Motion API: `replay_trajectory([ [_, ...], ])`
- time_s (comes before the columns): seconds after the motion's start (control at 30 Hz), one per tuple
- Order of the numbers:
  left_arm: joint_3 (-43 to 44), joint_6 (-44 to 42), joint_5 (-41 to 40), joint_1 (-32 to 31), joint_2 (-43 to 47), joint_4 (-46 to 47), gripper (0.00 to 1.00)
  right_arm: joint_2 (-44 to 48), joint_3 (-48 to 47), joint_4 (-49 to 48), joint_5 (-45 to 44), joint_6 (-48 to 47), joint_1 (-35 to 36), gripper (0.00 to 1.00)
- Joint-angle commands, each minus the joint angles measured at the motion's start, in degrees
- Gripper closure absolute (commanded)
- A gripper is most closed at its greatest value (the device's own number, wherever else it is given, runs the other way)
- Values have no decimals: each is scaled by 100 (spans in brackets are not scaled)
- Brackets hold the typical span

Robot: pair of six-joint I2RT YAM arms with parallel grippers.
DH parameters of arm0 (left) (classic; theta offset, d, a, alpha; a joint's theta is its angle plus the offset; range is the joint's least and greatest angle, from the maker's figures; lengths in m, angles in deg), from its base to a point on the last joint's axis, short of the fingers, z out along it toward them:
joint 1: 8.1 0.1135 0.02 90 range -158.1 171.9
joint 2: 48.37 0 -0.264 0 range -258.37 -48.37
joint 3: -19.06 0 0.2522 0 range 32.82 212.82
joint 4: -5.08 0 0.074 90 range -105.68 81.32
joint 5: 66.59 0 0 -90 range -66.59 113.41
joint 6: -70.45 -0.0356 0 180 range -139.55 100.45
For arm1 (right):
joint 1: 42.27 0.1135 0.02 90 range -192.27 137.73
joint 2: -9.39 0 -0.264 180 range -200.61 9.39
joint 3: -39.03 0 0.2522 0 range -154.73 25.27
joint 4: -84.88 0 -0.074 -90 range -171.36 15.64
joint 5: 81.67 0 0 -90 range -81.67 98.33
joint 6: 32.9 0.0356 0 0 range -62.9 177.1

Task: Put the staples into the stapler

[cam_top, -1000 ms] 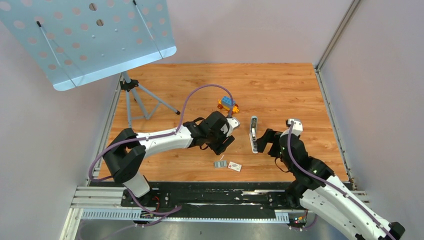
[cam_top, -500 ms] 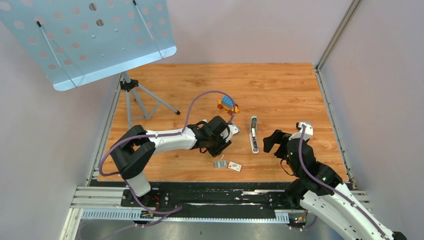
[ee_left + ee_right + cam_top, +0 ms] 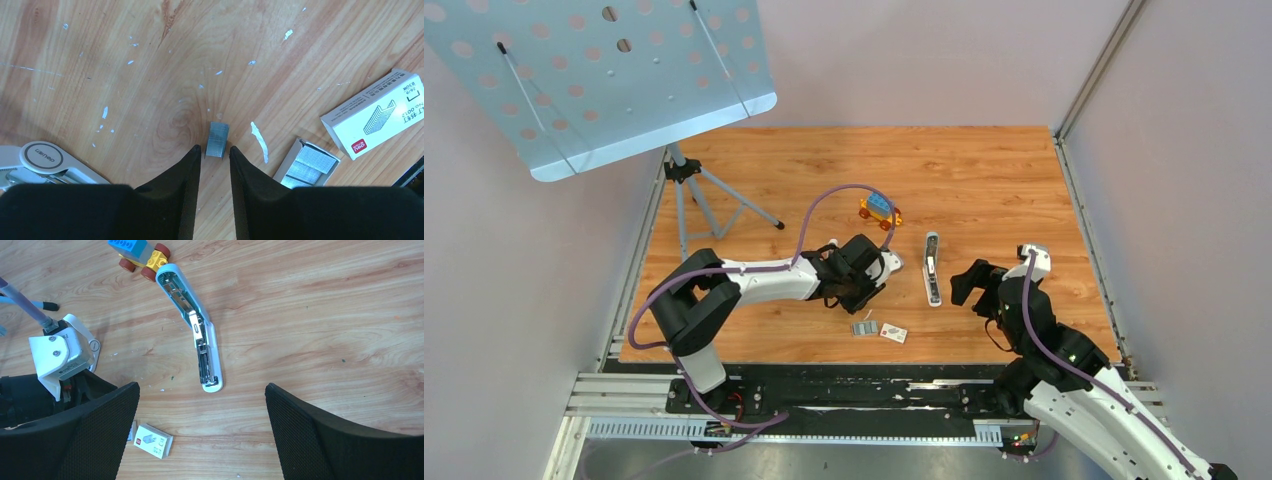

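Staples (image 3: 217,140): one short grey ribbed strip lies between my left gripper's (image 3: 215,150) narrowly spread fingertips, a white printed box (image 3: 380,112) nearby. My right gripper (image 3: 201,386) gapes wide, facing the opened white stapler (image 3: 197,335).

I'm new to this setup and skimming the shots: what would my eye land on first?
Likely the white stapler, swung open flat mid-table with its channel bared, a toy car at its far end. Then the left gripper, its fingertips flanking a small grey staple strip, with a white staple box nearby. The perforated music stand looms at the far left.
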Motion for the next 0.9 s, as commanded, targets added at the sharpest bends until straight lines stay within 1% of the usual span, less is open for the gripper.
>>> replay_trajectory([
  [0.0,-119,-40,62,-56,-89,169,72,52,-20,191,-81,97,37,1],
  [0.17,-169,0,82,-56,-89,260,79,49,80,83,48,162,38,1],
  [0.3,-195,101,56,-55,-32,302,83,-5,184,-202,271,90,33,1],
  [0.43,-226,141,-18,-53,6,362,84,-121,180,-416,486,-15,31,1],
  [0.57,-246,418,71,-20,137,373,85,-194,261,-873,904,-304,38,1],
  [0.67,-359,691,598,211,402,568,86,-265,305,-1270,1256,-713,38,1],
  [0.8,-802,1287,1683,808,968,1248,87,-612,101,-1536,1717,-1298,-58,2],
  [0.87,-938,1468,1998,986,1204,1504,87,-895,17,-1798,2260,-1467,-149,3],
])
